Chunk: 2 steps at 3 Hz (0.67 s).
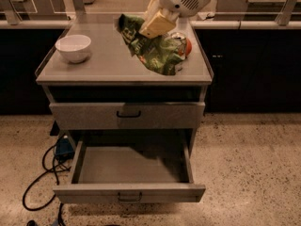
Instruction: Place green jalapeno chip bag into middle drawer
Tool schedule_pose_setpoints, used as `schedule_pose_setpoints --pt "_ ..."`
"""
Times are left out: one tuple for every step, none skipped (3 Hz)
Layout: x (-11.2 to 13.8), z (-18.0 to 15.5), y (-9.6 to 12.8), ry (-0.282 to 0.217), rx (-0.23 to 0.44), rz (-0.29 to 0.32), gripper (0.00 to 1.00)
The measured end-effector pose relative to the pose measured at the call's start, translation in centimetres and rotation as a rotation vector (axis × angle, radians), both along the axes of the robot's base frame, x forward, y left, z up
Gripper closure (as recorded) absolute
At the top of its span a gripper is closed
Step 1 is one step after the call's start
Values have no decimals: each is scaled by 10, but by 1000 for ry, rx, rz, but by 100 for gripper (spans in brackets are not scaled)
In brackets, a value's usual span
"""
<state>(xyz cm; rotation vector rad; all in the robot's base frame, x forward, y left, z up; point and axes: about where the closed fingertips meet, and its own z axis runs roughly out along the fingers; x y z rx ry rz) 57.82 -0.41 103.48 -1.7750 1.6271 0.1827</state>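
The green jalapeno chip bag point(153, 46) hangs crumpled in the air above the right half of the cabinet top, in front of the soda can. My gripper point(154, 23) is shut on the bag's upper left part and holds it clear of the surface. The middle drawer point(129, 168) is pulled open below, its grey inside bare, its dark handle at the front. The closed drawer front point(127, 115) sits above it.
A white bowl point(73, 47) stands at the left of the cabinet top point(94, 65). A silver-green soda can point(184, 44) with a red round object behind it stands at the right, partly hidden by the bag. Black cables point(44, 171) lie on the floor left of the drawer.
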Motion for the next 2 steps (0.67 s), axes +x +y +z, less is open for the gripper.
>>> schedule_pose_setpoints --pt "0 -1 0 1 0 0 100" --pt "-8 -19 1 20 -2 8 100"
